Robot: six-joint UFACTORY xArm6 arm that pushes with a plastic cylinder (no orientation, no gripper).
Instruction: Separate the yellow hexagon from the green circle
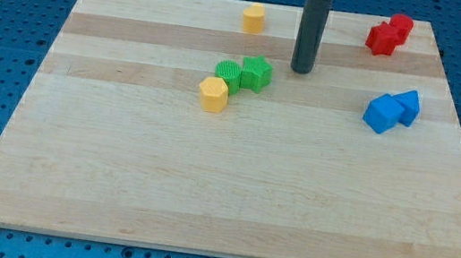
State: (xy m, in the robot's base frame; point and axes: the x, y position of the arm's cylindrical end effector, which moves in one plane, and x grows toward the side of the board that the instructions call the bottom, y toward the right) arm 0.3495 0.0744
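Note:
The yellow hexagon [214, 93] lies left of the board's middle, touching the green circle [228, 74] up and to its right. A green star-like block [256, 74] touches the circle's right side. My tip [301, 69] rests on the board to the right of the green star block, a short gap away, touching no block.
A second yellow block [253, 17] lies near the view's top edge. Two red blocks [388, 34] sit together at the top right. Two blue blocks [392, 110] sit together at the right. The wooden board [220, 200] lies on a blue perforated table.

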